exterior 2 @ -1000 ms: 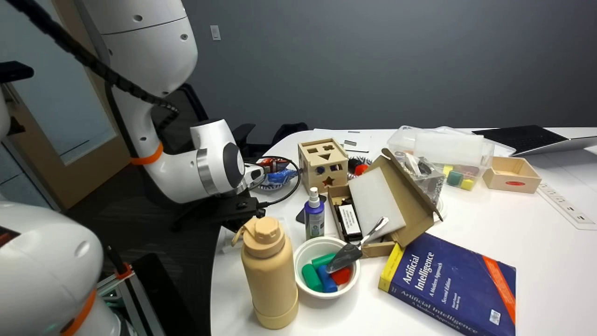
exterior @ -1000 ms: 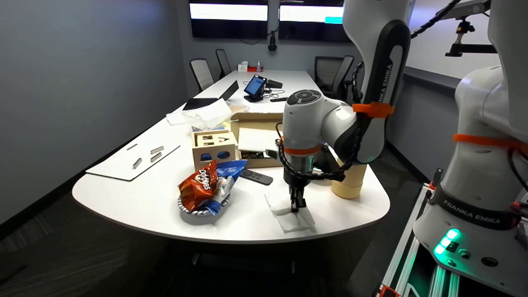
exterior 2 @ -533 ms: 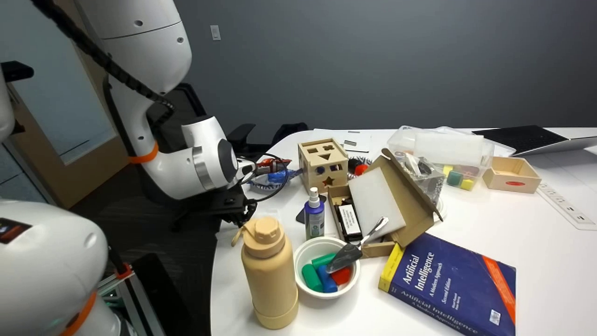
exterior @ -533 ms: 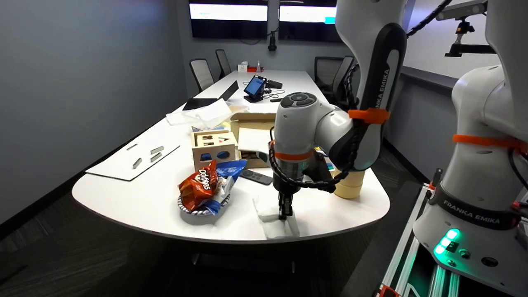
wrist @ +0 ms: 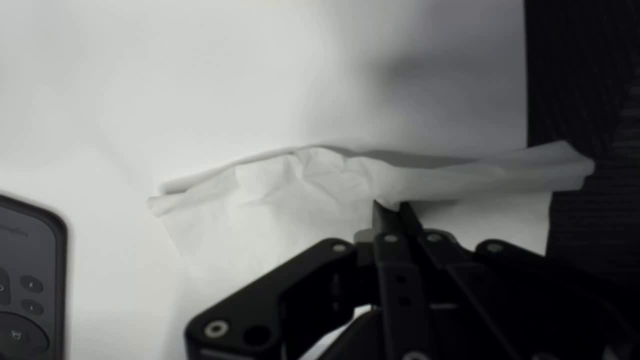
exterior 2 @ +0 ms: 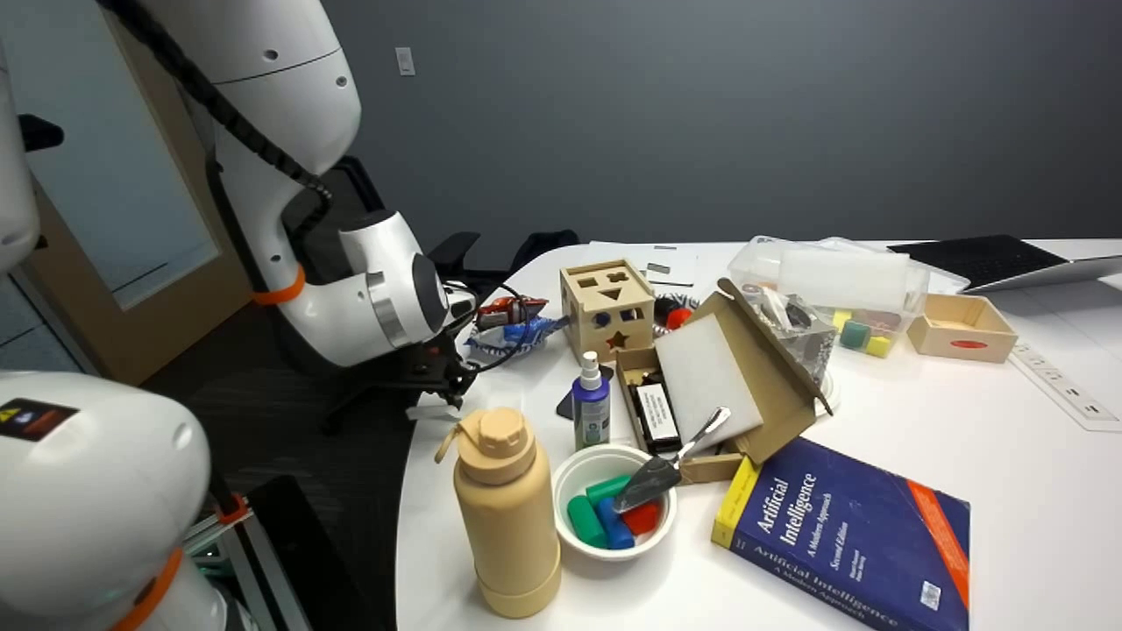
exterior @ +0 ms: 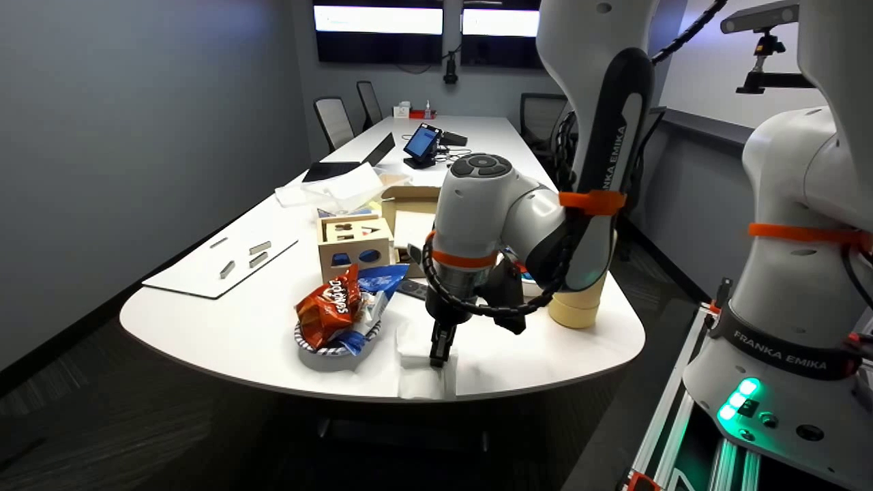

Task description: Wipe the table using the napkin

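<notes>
The napkin (wrist: 300, 205) lay directly beneath the fingers (wrist: 385, 220) and to both sides of them, at the near edge of the worktop (exterior: 225, 341); the fingers were together, clamped on a raised fold of it. In an exterior view its long axis ran from near to far, the far end toward the dark remote (exterior: 412, 289) but apart from it. The pinch sat about midway along, and the wrist view showed the near end reaching past the edge, over the dark floor (wrist: 580, 90). The coming move seemed to turn on that overhang: a stroke sideways or farther in would probably serve best, since more travel nearward would only carry the napkin off the worktop. The snack basket (exterior: 326, 352) stood near on the left, likely limiting a stroke that way, while the cream bottle (exterior: 574, 310) stood well apart on the right. The arm (exterior: 535, 215) reached in from the right, its wrist (exterior: 472, 211) above the napkin, the fingers pointing down with their tips slanting slightly left. White on white, it was hard to say whether the napkin was pressed flat.
</notes>
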Robot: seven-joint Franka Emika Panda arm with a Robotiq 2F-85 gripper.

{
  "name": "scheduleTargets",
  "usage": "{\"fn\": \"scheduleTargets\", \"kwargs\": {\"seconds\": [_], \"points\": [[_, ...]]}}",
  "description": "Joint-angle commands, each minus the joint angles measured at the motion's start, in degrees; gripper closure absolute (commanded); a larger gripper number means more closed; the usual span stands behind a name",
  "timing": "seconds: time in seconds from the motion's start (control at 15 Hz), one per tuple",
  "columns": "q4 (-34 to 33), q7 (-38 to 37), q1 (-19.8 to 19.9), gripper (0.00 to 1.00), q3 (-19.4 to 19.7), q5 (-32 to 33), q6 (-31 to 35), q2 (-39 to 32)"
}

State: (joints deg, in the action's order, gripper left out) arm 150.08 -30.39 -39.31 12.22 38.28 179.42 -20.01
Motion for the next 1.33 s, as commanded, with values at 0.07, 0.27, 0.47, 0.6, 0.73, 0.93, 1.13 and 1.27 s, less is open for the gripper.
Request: {"fn": "scheduleTargets", "kwargs": {"seconds": [0.07,0.27,0.47,0.6,0.73,0.93,1.13,1.27], "points": [[-5.1,-5.8,-5.4,1.00,7.4,0.2,3.2,-2.7],[-7.6,-7.4,-11.2,1.00,16.9,2.2,2.5,-4.4],[-6.6,-7.2,-15.5,1.00,24.6,2.3,1.9,-7.1],[-4.6,-6.1,-15.7,1.00,25.8,1.3,0.6,-7.9],[-2.2,-5.1,-15.4,1.00,25.4,1.0,-2.1,-7.2],[0.7,-3.1,-14.2,1.00,23.2,0.7,-6.2,-3.1],[4.7,0.9,-12.6,1.00,19.2,-0.8,-12.4,2.9],[7.3,4.6,-10.5,1.00,14.9,-4.0,-15.3,5.9]]}}
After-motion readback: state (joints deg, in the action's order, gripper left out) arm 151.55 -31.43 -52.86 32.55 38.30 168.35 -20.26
